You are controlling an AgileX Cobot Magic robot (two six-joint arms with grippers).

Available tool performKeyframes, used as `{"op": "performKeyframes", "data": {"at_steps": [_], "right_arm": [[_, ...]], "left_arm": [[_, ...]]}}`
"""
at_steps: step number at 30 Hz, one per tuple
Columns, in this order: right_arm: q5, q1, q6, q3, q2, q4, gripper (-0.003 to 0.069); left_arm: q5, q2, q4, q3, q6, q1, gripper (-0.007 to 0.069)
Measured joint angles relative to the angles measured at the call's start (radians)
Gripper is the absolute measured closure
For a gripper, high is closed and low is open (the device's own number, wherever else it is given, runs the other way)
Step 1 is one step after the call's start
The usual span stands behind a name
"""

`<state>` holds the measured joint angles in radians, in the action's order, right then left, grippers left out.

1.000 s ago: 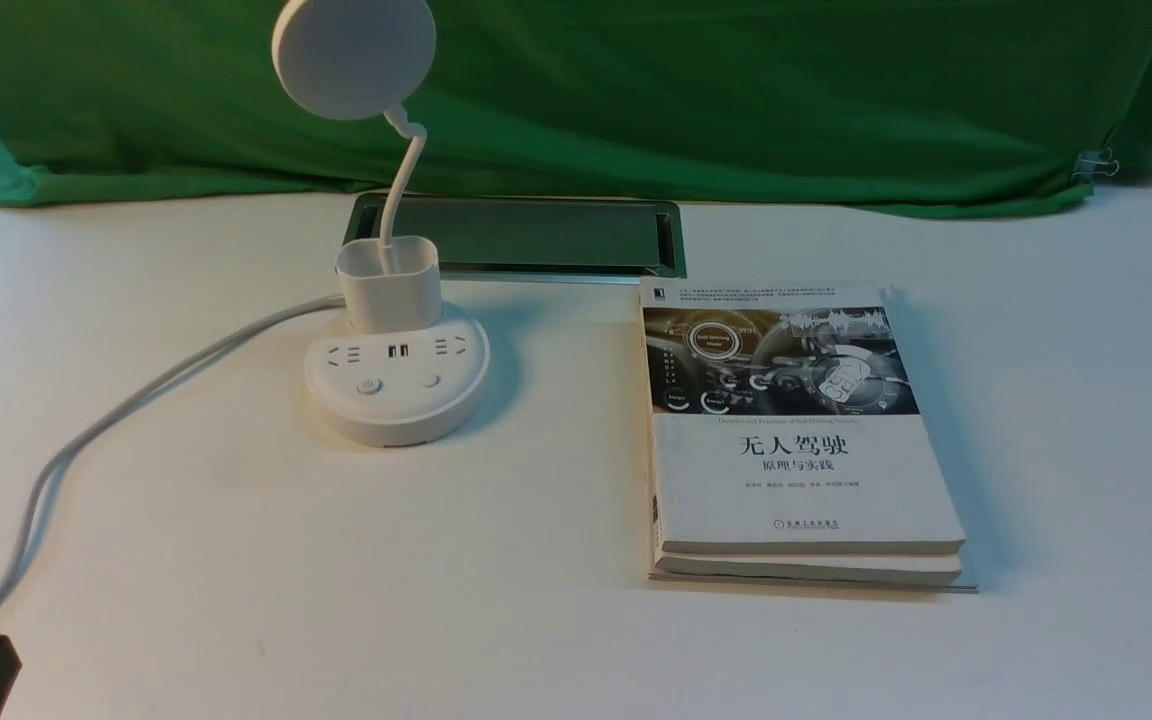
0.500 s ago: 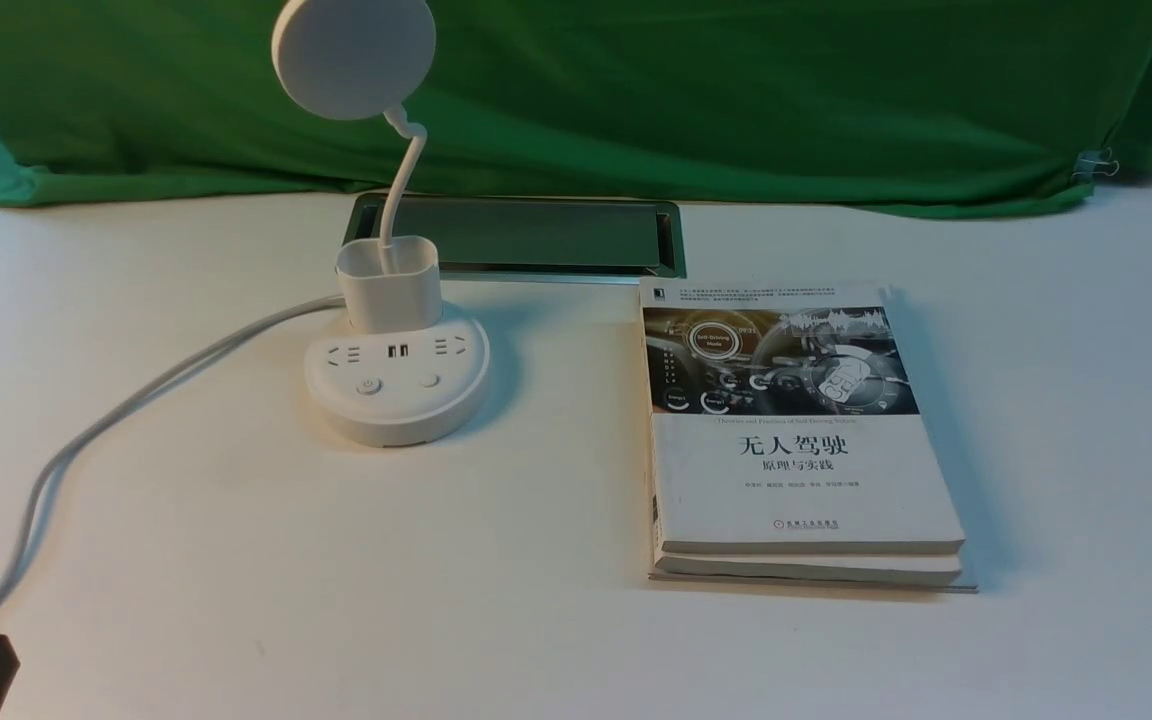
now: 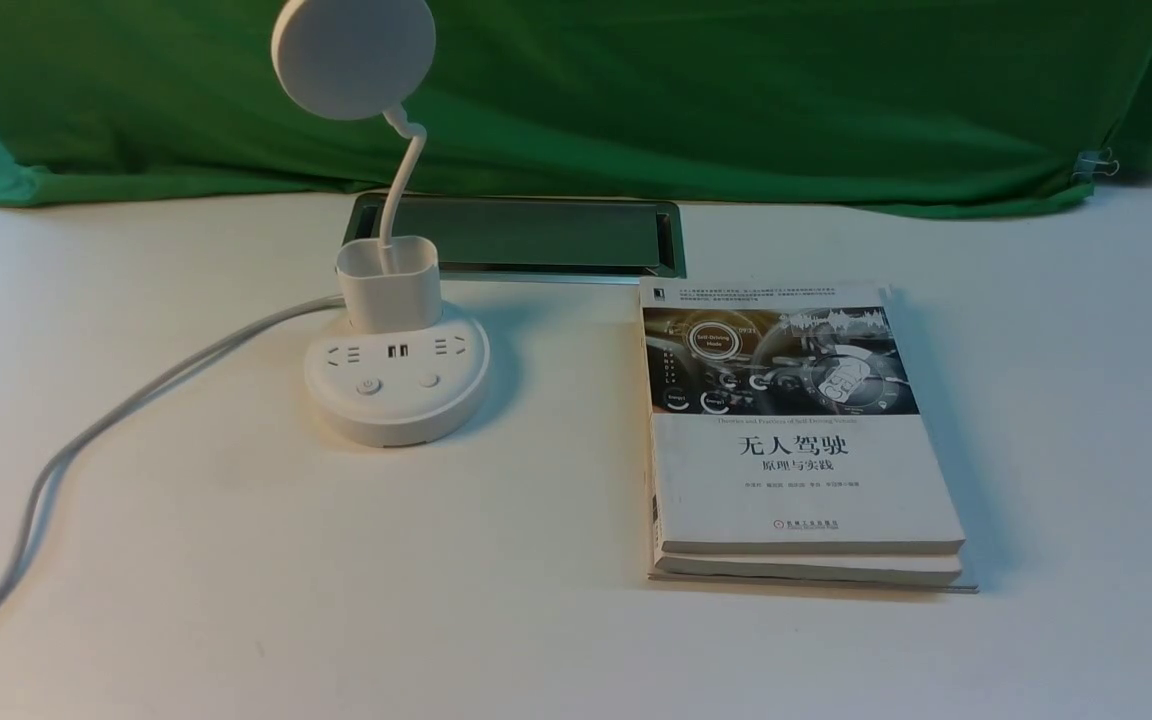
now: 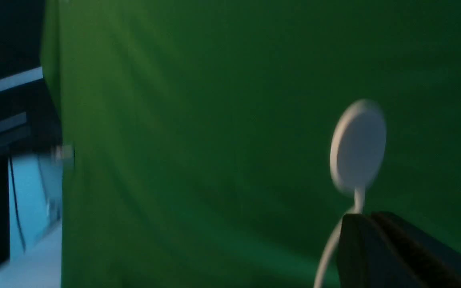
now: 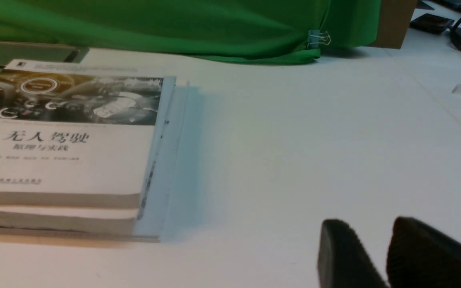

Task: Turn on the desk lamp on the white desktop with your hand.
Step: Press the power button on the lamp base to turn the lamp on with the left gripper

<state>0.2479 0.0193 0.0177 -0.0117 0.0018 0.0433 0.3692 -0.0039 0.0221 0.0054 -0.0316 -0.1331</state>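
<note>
The desk lamp [image 3: 396,385] stands on the white desktop [image 3: 236,560], left of centre. It has a round disc head [image 3: 353,55], a thin bent neck, a small cup holder and a round base with two buttons [image 3: 369,386]. The disc is not lit. Neither hand shows in the front view. In the blurred left wrist view, my left gripper [image 4: 368,218] is shut and empty, with the lamp head [image 4: 357,146] beyond it against the green cloth. My right gripper [image 5: 368,226] is low over bare desktop, its jaws a narrow gap apart and empty.
Two stacked books [image 3: 796,440] lie right of the lamp, also in the right wrist view [image 5: 66,140]. The metal-framed cable slot [image 3: 526,235] is behind the lamp. The lamp's grey cable [image 3: 86,440] runs to the front left. Green cloth [image 3: 736,90] covers the back.
The black end of my left arm at the front view's bottom left corner has slid out of view. The lamp and the books have not moved.
</note>
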Motion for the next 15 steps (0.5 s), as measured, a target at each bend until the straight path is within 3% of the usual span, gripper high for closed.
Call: {"op": "performKeyframes", "data": {"at_steps": [3, 4, 6, 9, 12, 13, 15], "right_arm": [[0.000, 0.000, 0.000, 0.000, 0.000, 0.000, 0.0419], [0.000, 0.000, 0.000, 0.000, 0.000, 0.000, 0.0419], [0.000, 0.000, 0.000, 0.000, 0.000, 0.000, 0.0419], [0.000, 0.000, 0.000, 0.000, 0.000, 0.000, 0.0418], [0.000, 0.000, 0.000, 0.000, 0.000, 0.000, 0.0418], [0.000, 0.000, 0.000, 0.000, 0.000, 0.000, 0.0418], [0.000, 0.000, 0.000, 0.000, 0.000, 0.000, 0.0418]], "left_arm": [[0.237, 0.000, -0.003, 0.000, 0.003, 0.000, 0.0603], [0.252, 0.000, -0.004, 0.000, 0.007, 0.000, 0.0603], [0.432, 0.000, -0.001, 0.000, 0.066, 0.000, 0.0603], [0.487, 0.000, 0.032, -0.036, 0.099, 0.000, 0.0603], [0.305, 0.023, 0.036, -0.180, 0.115, 0.000, 0.0603], [0.106, 0.062, 0.038, -0.312, 0.129, 0.000, 0.0603], [-0.131, 0.146, 0.041, -0.473, 0.122, 0.000, 0.0603]]}}
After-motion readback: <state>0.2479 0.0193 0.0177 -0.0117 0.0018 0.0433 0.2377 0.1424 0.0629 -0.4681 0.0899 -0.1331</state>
